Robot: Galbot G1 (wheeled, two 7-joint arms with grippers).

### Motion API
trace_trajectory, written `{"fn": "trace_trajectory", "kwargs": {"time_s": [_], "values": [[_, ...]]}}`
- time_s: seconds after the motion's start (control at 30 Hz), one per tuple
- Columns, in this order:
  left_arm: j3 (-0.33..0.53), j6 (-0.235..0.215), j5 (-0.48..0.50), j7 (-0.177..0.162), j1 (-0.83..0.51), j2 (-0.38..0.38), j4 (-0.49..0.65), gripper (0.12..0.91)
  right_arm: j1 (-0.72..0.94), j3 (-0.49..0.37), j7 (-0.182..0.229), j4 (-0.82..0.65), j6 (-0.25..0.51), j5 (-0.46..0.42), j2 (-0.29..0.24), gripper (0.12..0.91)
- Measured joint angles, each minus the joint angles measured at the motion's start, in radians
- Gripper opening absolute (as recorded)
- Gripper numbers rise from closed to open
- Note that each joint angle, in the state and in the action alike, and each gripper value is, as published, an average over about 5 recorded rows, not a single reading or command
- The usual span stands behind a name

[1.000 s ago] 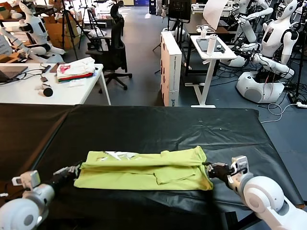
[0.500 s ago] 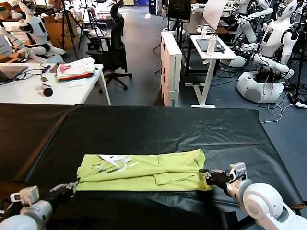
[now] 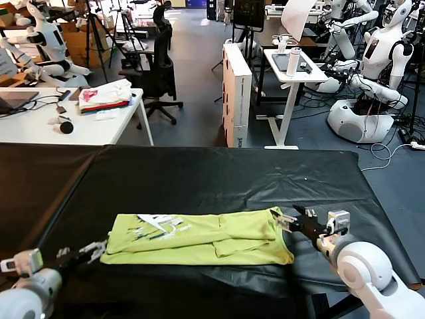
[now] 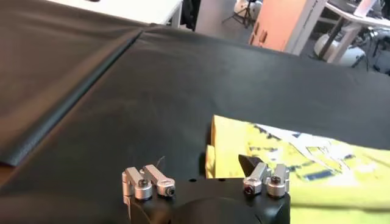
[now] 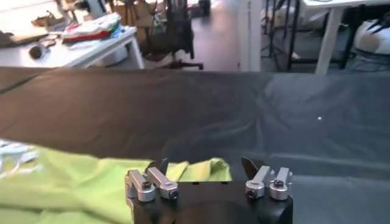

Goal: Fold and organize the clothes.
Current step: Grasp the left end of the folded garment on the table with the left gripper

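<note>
The clothes are one lime-yellow T-shirt [image 3: 206,238] lying flat on the black table [image 3: 219,176], folded into a long band with its white print [image 3: 156,224] facing up near the left end. My left gripper [image 3: 95,250] sits just off the shirt's left end, open and empty. My right gripper [image 3: 287,220] hovers at the right end's far corner, also open with nothing held. In the left wrist view the shirt [image 4: 298,167] lies ahead of the open gripper [image 4: 204,163]. In the right wrist view a shirt corner [image 5: 195,170] lies between the spread jaws of the gripper [image 5: 204,164].
A seam in the black cover [image 3: 73,193] runs along the table's left part. Beyond the table stand a white desk with a stack of folded cloth [image 3: 103,98], an office chair [image 3: 159,66], a white box [image 3: 236,93] and other robots [image 3: 372,73].
Both grippers went from shut on the shirt's ends to open and let go. The left drew back toward the near edge, the right lifted toward the far corner. The shirt settled flat.
</note>
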Motion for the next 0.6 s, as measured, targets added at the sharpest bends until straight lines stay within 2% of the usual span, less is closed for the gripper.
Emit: {"fn": "trace_trajectory", "kwargs": {"time_s": [0.23,0.53,0.6], "values": [[0.081,0.009,0.015,0.038,-0.134,-0.019,0.089,0.907,0.031,-0.026,-0.004,-0.071,-0.001,-0.030,0.071,0.907],[0.149,0.000,0.048,0.040,-0.221,-0.027,0.178,0.907,0.049,-0.049,-0.005,-0.107,-0.007,-0.047,0.109,0.907],[0.159,-0.003,0.054,0.039,-0.234,-0.029,0.195,0.907,0.049,-0.051,-0.007,-0.111,-0.007,-0.048,0.111,0.884]]}}
